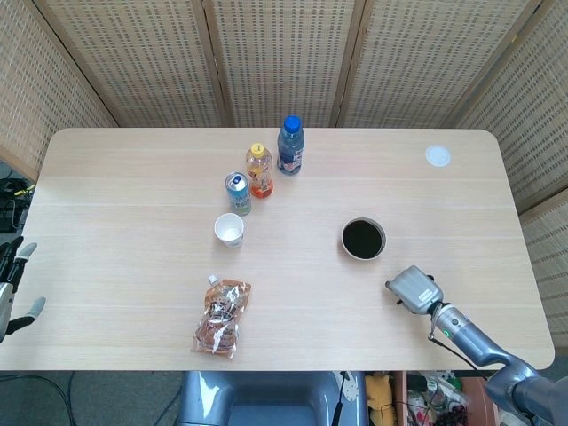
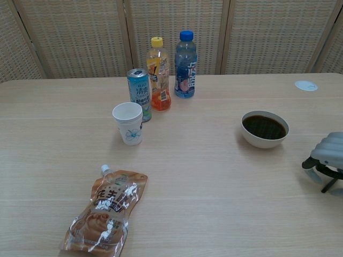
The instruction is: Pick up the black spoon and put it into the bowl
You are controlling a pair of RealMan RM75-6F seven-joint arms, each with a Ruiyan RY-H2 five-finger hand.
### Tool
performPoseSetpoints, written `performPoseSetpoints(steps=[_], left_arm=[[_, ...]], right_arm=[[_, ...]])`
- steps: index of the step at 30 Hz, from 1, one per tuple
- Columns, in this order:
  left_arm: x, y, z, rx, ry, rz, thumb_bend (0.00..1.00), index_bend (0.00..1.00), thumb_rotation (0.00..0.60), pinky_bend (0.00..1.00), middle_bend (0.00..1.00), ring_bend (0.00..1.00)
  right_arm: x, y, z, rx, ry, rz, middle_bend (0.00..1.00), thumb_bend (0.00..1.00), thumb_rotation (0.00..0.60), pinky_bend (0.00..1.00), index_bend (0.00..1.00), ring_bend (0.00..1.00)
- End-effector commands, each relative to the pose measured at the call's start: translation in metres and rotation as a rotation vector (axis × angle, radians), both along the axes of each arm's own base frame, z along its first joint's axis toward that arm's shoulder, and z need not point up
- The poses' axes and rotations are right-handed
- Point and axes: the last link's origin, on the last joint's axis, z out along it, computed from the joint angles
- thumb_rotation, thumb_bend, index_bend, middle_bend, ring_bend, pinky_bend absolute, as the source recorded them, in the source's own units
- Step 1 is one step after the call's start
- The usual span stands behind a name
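Your right hand (image 1: 415,290) is low over the table (image 1: 133,177), near its front right edge and a little in front of the bowl (image 1: 363,239), apart from it. In the chest view this hand (image 2: 328,152) is at the right border of the picture, back side up, with the fingers (image 2: 310,163) curled down to the wood. Under them a thin dark stick (image 2: 328,185) comes out at an angle and touches the table; it looks like the handle of the black spoon, but most of it is hidden by the hand, so you cannot tell if the fingers really grasp it or only cover it. The bowl (image 2: 265,128) is white with a dark inside. Your left hand (image 1: 12,284) is off the table at the left border of the head view, with fingers apart and nothing in it. On the table you also have a white paper cup (image 2: 128,123), a blue can (image 2: 139,94), an orange bottle (image 2: 158,74) and a blue bottle (image 2: 185,65) standing close together, a brown pouch (image 2: 106,211) lying flat at the front, and a small white disc (image 2: 306,85) in the far right corner.
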Motion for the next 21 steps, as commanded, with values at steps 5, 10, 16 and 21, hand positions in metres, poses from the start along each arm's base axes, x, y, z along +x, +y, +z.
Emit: performPoseSetpoints(steps=[5,10,16,21], left_arm=[[-0.0022,-0.0002,-0.0009,-0.003,-0.002,0.006,0.33,0.03,0.600,0.00,0.00,0.01],[-0.0036,-0.0006,-0.0009,-0.001,-0.004,0.009,0.33,0.03,0.600,0.00,0.00,0.01],[-0.0050,-0.0010,-0.0008,-0.002,-0.005,0.013,0.33,0.03,0.600,0.00,0.00,0.01],[-0.0056,-0.0011,-0.0008,-0.002,-0.005,0.012,0.33,0.03,0.600,0.00,0.00,0.01]], right_arm=[[0.0005,-0.0012,-0.0025,0.001,0.008,-0.003,0.88,0.38,0.600,1.00,0.58,0.92],[0.0012,-0.0020,-0.0050,0.003,0.008,-0.010,0.88,0.38,0.600,1.00,0.58,0.92],[0.0015,-0.0017,-0.0073,0.007,0.010,-0.016,0.88,0.39,0.600,1.00,0.58,0.92],[0.0009,-0.0013,-0.0093,0.009,0.010,-0.023,0.88,0.42,0.600,1.00,0.59,0.92]])
